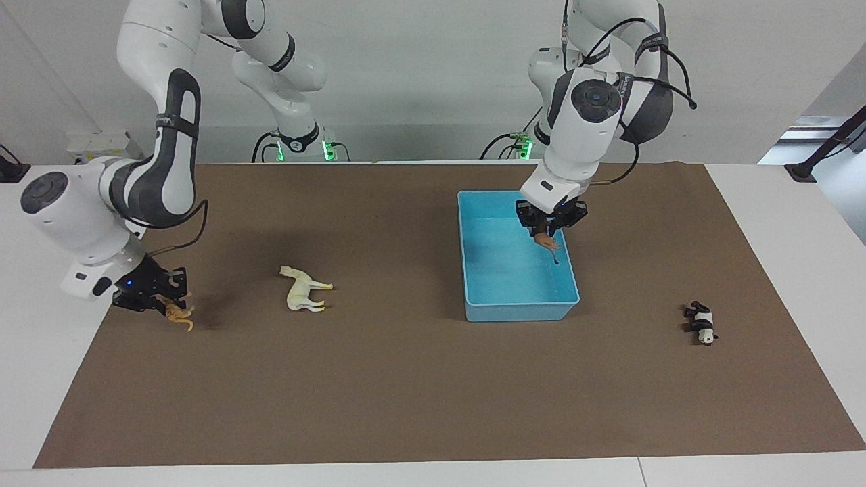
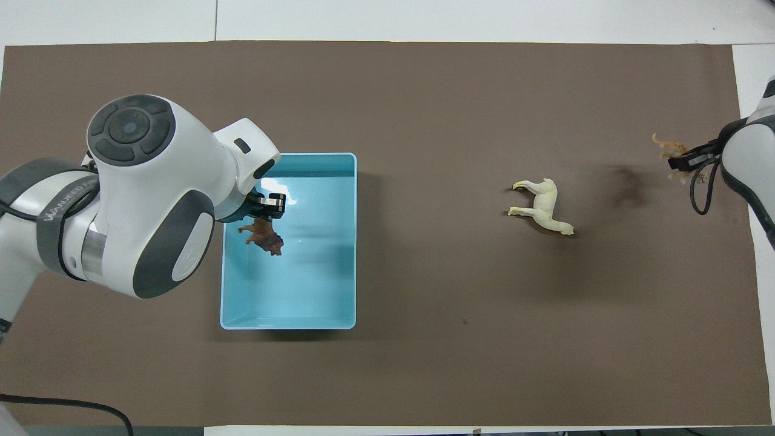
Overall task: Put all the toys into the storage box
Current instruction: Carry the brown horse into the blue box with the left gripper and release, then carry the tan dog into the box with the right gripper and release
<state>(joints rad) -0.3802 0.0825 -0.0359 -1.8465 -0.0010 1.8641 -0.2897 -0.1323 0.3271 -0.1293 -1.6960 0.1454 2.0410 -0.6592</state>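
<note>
My left gripper (image 1: pixel 545 231) is opening to let go of the brown lion (image 1: pixel 547 242) in the air over the light-blue storage box (image 1: pixel 521 313), near the wall toward the left arm's end. The lion (image 2: pixel 262 236) also shows over the box (image 2: pixel 288 325) in the overhead view. My right gripper (image 1: pixel 161 302) is shut on the orange tiger (image 1: pixel 179 314) and holds it just above the mat at the right arm's end. The cream-white horse (image 1: pixel 304 291) lies on its side between the tiger and the box. The panda (image 1: pixel 701 323) lies on the mat toward the left arm's end; the overhead view hides it.
A brown mat (image 1: pixel 406 392) covers most of the white table (image 1: pixel 791 223). The box holds no toys on its floor.
</note>
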